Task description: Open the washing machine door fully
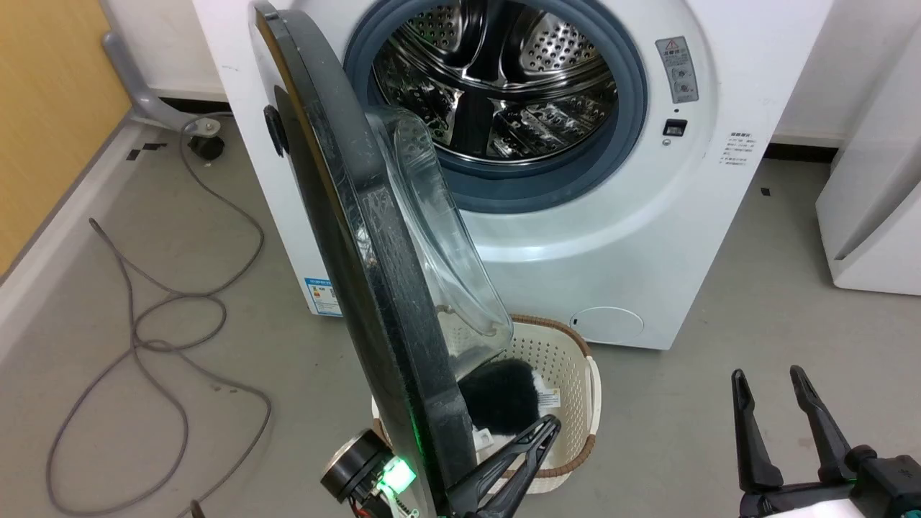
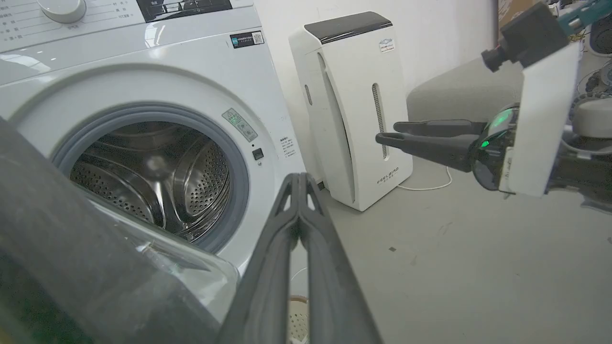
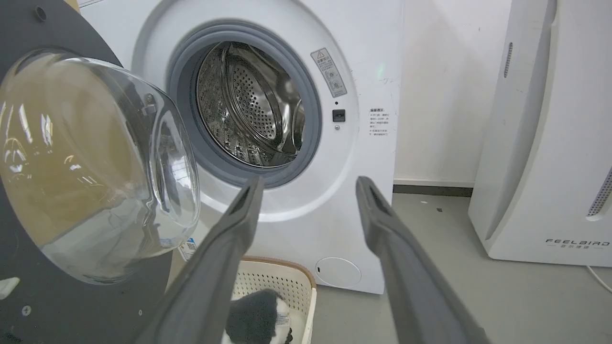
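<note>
The large round glossy black washing machine door (image 1: pixel 360 237) is standing swung out from the white front-loading washing machine (image 1: pixel 647 252). It is hinged at the robot's left of the opening and is turning nearly edge-on to the head camera. Its clear domed glass bowl (image 3: pixel 95 157) is bulging toward the robot's right. Its lower rim is hanging over the cream perforated plastic laundry basket (image 1: pixel 575 360), which is sitting on the grey floor (image 1: pixel 719 432) just in front of the machine. A dark fluffy item (image 1: pixel 504 396) is lying in the basket. Beyond the door, the perforated steel drum (image 1: pixel 504 79) is showing inside its grey rubber seal (image 1: pixel 633 115).

The left gripper (image 1: pixel 550 424) is reaching in low, just beside the door's bottom edge on the glass side. Its jaws are pressing together tip to tip with nothing between them. Whether its fingers are touching the door I cannot tell.

The right gripper (image 1: pixel 768 378) is hanging well apart from the door, over bare floor at the lower right of the head view. Its jaws are spreading wide and gripping nothing, and they are pointing toward the front of the machine.

A white upright appliance with a dark top (image 2: pixel 354 119) is standing by the wall at the machine's right. A thin grey cable (image 1: pixel 180 302) is lying in loops on the floor at the robot's left.
</note>
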{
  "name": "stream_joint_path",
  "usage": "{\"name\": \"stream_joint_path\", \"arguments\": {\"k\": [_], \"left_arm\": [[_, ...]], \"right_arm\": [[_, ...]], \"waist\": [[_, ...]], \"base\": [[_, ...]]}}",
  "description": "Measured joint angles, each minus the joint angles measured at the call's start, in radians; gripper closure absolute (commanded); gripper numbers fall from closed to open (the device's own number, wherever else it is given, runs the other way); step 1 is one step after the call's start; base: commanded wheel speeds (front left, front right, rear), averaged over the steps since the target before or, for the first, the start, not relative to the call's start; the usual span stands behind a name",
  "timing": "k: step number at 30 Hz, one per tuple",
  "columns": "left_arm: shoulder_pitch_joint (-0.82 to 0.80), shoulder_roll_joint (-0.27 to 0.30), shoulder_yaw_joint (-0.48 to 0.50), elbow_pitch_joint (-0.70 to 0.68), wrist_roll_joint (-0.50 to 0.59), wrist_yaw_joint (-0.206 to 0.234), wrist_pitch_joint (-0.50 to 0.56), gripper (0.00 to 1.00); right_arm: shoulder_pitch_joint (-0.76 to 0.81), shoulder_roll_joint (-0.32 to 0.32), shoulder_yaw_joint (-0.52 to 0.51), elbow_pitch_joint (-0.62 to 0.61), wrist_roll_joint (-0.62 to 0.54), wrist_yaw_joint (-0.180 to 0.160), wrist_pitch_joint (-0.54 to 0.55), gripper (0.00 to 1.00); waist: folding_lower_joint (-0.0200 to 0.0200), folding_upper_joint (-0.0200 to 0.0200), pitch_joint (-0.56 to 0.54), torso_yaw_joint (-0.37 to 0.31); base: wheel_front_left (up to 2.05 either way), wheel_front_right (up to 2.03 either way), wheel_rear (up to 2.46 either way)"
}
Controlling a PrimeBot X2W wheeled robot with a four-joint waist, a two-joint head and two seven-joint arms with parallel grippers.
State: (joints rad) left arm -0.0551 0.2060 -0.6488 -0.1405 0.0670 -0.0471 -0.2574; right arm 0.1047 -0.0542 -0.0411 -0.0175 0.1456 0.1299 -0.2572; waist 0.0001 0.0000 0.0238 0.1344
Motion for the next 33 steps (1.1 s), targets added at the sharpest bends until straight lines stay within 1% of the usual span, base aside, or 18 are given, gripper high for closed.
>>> {"name": "stream_joint_path", "arguments": {"k": [8,12,16,19,26,33], "left_arm": [[0.000,0.006,0.013,0.092,-0.017,0.036,0.000,1.00],[0.000,0.015,0.018,0.098,-0.020,0.046,0.000,1.00],[0.002,0.024,0.016,0.097,-0.028,0.050,-0.005,1.00],[0.015,0.029,0.020,0.091,-0.037,0.064,-0.005,1.00],[0.043,0.067,0.047,0.080,-0.049,0.090,-0.005,1.00],[0.065,0.100,0.103,0.071,-0.070,0.134,-0.003,1.00]], "right_arm": [[0.000,0.000,-0.008,0.004,-0.004,0.000,0.000,0.00],[0.000,0.000,-0.017,0.005,-0.004,0.000,0.000,0.00],[0.000,0.000,-0.012,0.007,-0.004,0.000,0.000,0.00],[0.000,0.000,-0.010,0.008,-0.003,0.000,0.000,0.00],[0.005,0.001,-0.010,0.010,0.005,0.000,0.000,0.00],[0.005,0.001,-0.020,0.012,0.006,0.000,0.000,0.00]], "waist": [[0.0000,0.0000,0.011,0.013],[0.0000,0.0000,0.012,0.036],[0.0000,0.0000,0.010,0.071],[0.0000,0.0000,0.006,0.100],[0.0000,0.0000,-0.001,0.182],[-0.0001,0.0000,0.001,0.260]], "base": [[0.00,0.00,0.00],[0.00,0.00,0.00],[0.00,0.00,0.00],[0.00,0.00,0.00],[0.00,0.00,0.00],[0.00,0.00,0.00]]}}
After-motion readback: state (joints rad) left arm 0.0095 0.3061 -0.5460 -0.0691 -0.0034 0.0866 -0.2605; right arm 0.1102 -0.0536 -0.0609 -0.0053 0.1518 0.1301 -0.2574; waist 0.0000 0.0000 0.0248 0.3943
